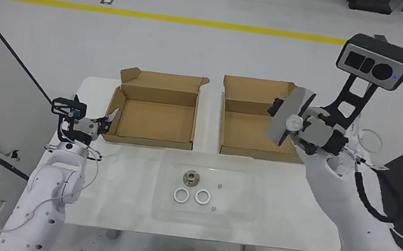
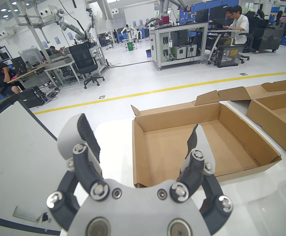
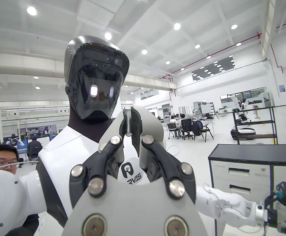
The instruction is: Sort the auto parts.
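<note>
Hub point(image 1: 192, 176) and rings point(image 1: 179, 194) before two boxes point(image 1: 152, 121)

— Parts?
— Grey metal hub point(image 1: 192, 176) flat on the table. Left white ring point(image 1: 179, 194) and right white ring point(image 1: 203, 197) lie flat, side by side, just my side of the hub.
— Others?
— Threaded rod point(image 3: 127, 125) pinched in my right gripper point(image 3: 130, 112), well apart from the hub.

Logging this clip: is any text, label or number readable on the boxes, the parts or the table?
No text can be read.
No print: left box, right box, both plain cardboard.
No markings visible: metal hub, white rings; too small to be sure.
No marking: spring in the right gripper.
Too small to read: blue wall signs.
</note>
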